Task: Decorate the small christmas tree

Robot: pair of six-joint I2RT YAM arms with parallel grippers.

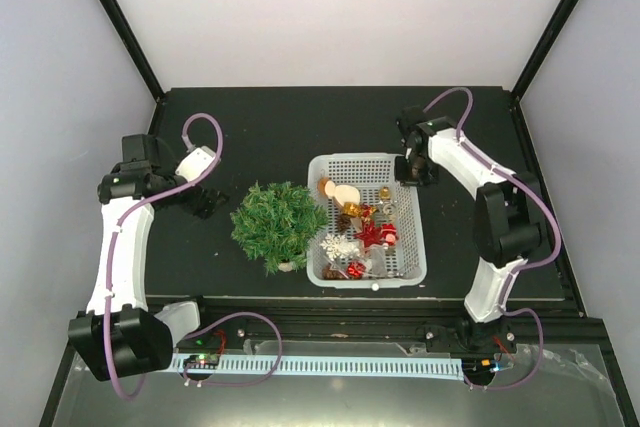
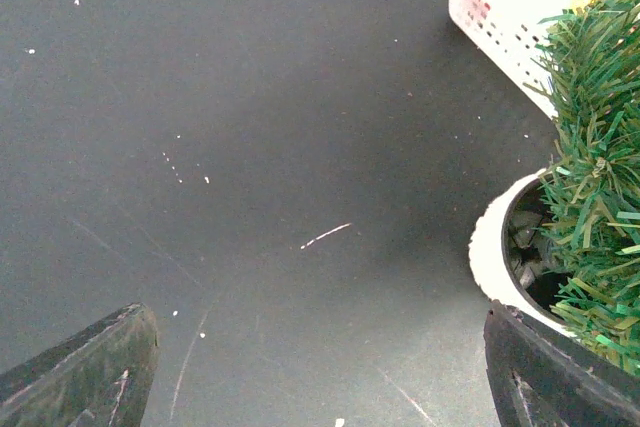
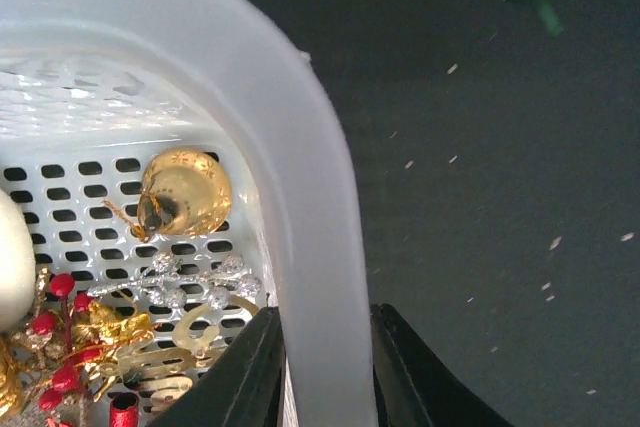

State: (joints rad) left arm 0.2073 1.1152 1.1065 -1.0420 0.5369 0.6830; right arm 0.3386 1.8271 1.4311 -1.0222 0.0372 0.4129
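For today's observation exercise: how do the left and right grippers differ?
The left gripper holds its fingers wide apart over bare table beside the small christmas tree; the right gripper has its fingers pinching the white basket at the rim. The left holds nothing; the right grips. Both pairs are black.

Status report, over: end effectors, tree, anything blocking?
Left end effector open, empty, beside tree. Right end effector clamped on basket wall. Tree upright, undecorated; ornaments in basket. Nothing blocking.

Dark green tree (image 1: 277, 222), white perforated basket (image 1: 355, 159), gold bell (image 3: 185, 190), black table (image 1: 270, 127)
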